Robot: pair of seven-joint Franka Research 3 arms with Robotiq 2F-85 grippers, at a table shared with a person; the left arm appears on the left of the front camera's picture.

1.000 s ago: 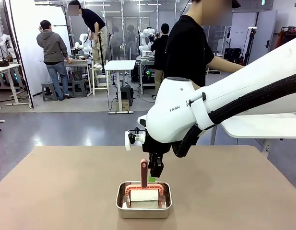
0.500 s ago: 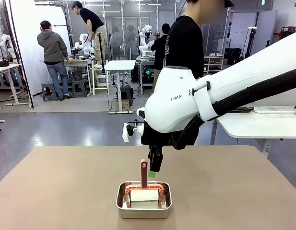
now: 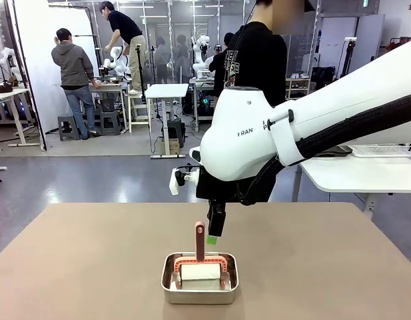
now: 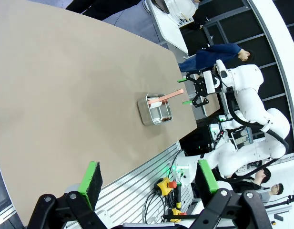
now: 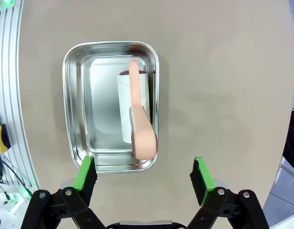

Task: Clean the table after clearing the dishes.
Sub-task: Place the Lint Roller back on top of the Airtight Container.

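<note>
The beige-brown table (image 3: 92, 267) carries a small steel pan (image 3: 200, 293) near its front middle. In the pan lies a cleaning roller with a white roll (image 5: 125, 109); its pink handle (image 3: 200, 241) sticks up out of the pan. My right gripper (image 3: 214, 235) hangs open just above and beside the handle's top, touching nothing; the right wrist view has its green pads (image 5: 85, 171) spread wide on either side of the handle (image 5: 139, 129). My left gripper (image 4: 149, 177) is open and empty, high over the table's near corner. The dishes are on the white side table with the rack.
A person in black (image 3: 258, 60) stands behind the far edge. A white side table (image 3: 358, 175) with a wire rack (image 3: 385, 152) is at the back right. An aluminium rail (image 5: 6, 95) runs along the robot's side.
My right gripper has opened, let go of the pink handle and risen slightly. The roller stays in the pan. The person behind has shifted left.
</note>
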